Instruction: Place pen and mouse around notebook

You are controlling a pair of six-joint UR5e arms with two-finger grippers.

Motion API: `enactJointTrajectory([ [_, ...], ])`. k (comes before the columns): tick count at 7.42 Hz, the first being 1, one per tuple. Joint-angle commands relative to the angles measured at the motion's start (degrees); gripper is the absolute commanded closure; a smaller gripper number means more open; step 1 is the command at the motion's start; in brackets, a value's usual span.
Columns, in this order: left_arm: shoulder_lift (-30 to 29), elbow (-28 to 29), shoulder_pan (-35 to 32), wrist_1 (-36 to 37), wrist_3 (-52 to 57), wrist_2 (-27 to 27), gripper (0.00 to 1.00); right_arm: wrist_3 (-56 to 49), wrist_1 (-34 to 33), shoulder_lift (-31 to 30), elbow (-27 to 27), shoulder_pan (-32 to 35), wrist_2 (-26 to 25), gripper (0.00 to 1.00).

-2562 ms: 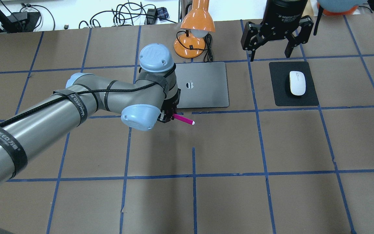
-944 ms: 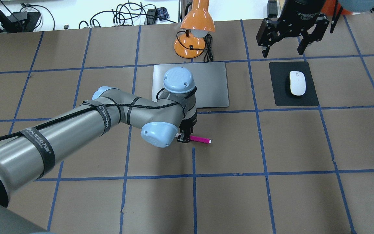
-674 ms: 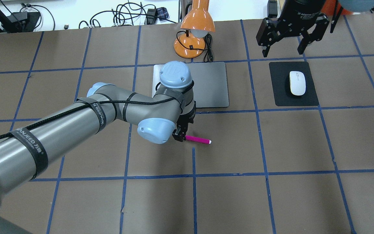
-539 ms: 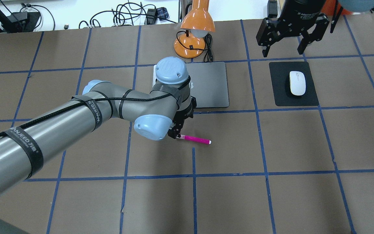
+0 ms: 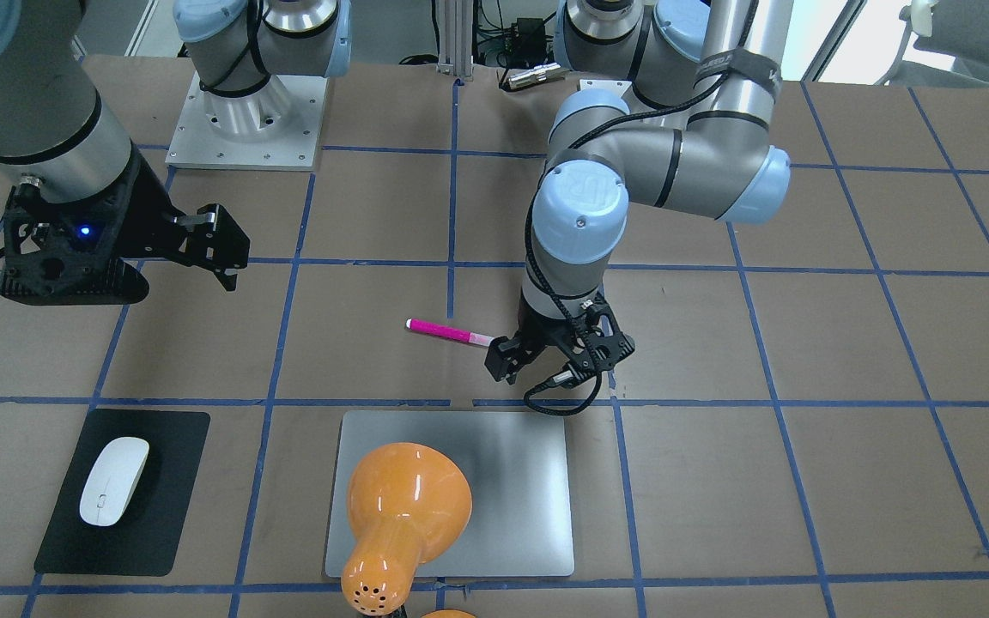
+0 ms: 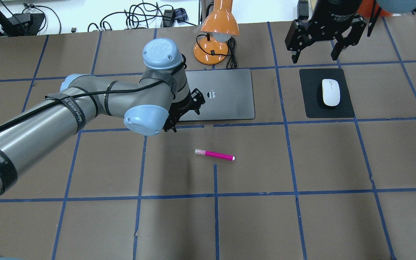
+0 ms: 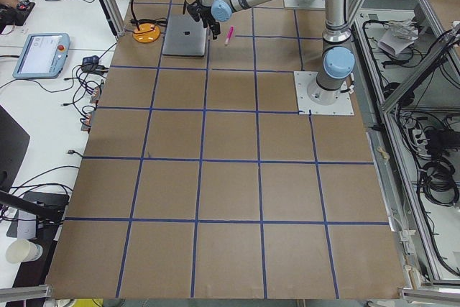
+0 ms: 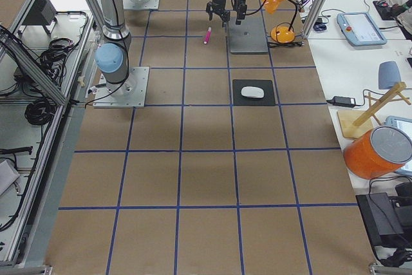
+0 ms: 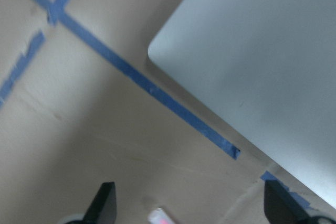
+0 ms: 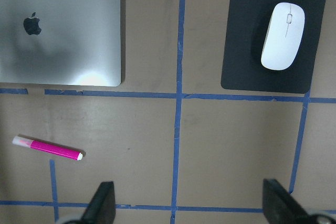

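Because the pen (image 6: 214,155) lies flat on the worktop (image 6: 302,162) near the robot-side edge of the notebook (image 6: 226,94), clear of the left end effector (image 5: 556,359), whose jaws stand apart and empty by the notebook's near corner, the pen step reads as complete and the mouse step as the one in hand. The mouse (image 6: 330,92) rests on the black mat (image 6: 311,108), well apart from the notebook on its right, with the right end effector (image 6: 314,57) spread open and empty, raised near the mat. The next move likely calls for that end effector to descend over the mouse, close across its narrow, smooth sides and carry it beside the notebook.
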Motion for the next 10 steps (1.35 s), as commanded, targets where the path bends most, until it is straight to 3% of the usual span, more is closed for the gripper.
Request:
enactJointTrajectory([
  [1,2.92,8.45,5.78,-11.98,18.21,1.25,0.0,0.09,0.0,0.0,0.07,0.0,0.0,0.0],
  [3,5.2,13.93,7.05,-21.33,23.28,0.72,0.0,0.09,-0.09,0.0,0.07,0.0,0.0,0.0],
  [6,7.14,14.22,8.7,-22.14,25.5,0.81,0.0,0.09,-4.81,-0.17,1.21,0.0,1.92,0.0],
  [10,10.47,13.16,14.24,-26.96,40.77,-1.99,0.0,0.09,-10.8,-2.11,6.31,-0.18,1.76,0.0],
])
